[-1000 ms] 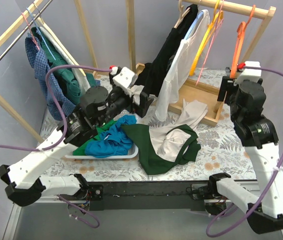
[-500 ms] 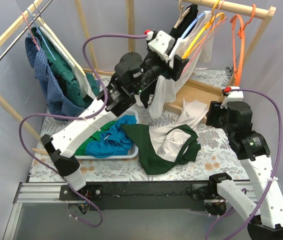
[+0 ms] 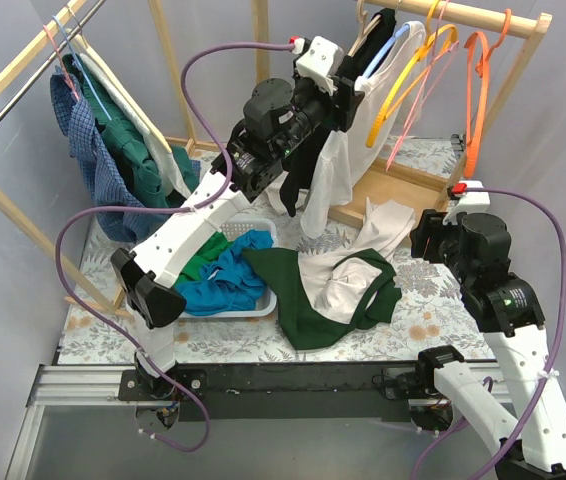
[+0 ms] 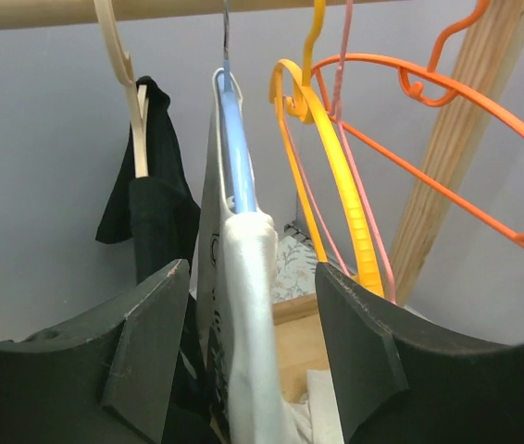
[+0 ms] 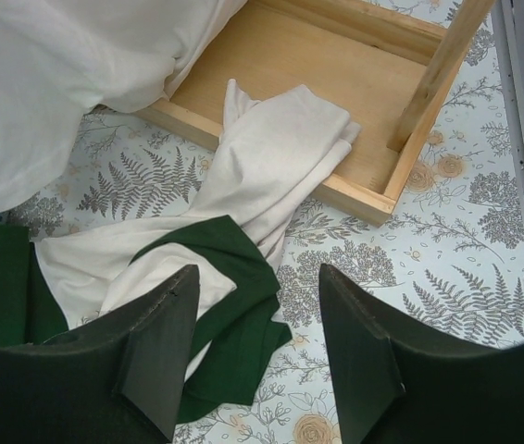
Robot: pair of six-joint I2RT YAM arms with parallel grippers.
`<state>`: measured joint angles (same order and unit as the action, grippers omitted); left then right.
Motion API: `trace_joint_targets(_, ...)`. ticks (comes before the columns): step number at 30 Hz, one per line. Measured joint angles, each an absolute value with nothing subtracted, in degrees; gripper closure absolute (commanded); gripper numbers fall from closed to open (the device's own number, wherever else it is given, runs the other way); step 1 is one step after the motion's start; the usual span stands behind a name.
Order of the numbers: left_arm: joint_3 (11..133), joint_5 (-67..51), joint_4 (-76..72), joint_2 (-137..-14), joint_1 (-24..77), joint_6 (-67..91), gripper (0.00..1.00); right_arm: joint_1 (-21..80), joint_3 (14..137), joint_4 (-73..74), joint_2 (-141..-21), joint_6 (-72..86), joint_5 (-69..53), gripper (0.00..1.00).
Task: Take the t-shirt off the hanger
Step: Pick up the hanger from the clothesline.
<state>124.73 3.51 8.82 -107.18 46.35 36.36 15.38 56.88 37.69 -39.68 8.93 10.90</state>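
Note:
A white t-shirt [image 3: 335,175] hangs on a blue hanger [image 3: 379,50] from the wooden rail at the back right. In the left wrist view the t-shirt's shoulder [image 4: 248,245] and the blue hanger [image 4: 236,148] stand between the jaws of my left gripper [image 4: 253,277]. The jaws are open, with a gap on each side of the cloth. From above, the left gripper [image 3: 355,85] is raised to the rail. My right gripper [image 3: 425,238] hovers open and empty over the table, above a green shirt [image 5: 234,305] and a white cloth [image 5: 262,176].
A black garment [image 4: 151,208] hangs left of the t-shirt; yellow [image 4: 341,176], pink and orange hangers [image 4: 447,97] hang empty to its right. The rack's wooden base [image 3: 398,190] lies below. A white tray [image 3: 263,305] holds blue and green clothes. A second rack [image 3: 93,140] stands left.
My left arm has swung up from the tray to the rail, and its jaws have narrowed round the t-shirt's shoulder. My right arm has dropped from the rack to above the table.

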Motion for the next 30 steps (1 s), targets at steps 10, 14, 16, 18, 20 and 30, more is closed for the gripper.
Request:
trace_joint_targets(10,125.95,-2.92,11.4,-107.61,44.23,37.54,0.47,15.38,56.71,37.67,-39.75,8.91,11.0,0.39)
trace_joint_targets(14,125.95,-4.91,11.57,-107.94,44.18,37.87,0.48,15.38,56.71,37.67,-39.79,8.91,11.27,0.39)
trace_joint_targets(16,125.95,-5.69,11.57,-108.53,44.18,38.0,0.5,15.38,56.71,37.67,-39.79,8.88,11.42,0.39)
trace_joint_targets(18,125.95,-6.48,11.62,-109.38,44.18,38.17,0.52,15.38,56.69,37.67,-39.79,8.88,11.66,0.39)
trace_joint_targets(20,125.95,-6.92,11.7,-110.48,44.18,38.44,0.55,15.38,56.62,37.67,-39.77,8.88,11.84,0.39)
trace_joint_targets(30,125.95,-4.93,12.21,-113.91,44.07,40.62,1.0,15.38,56.34,38.0,-39.66,8.86,12.51,0.39)
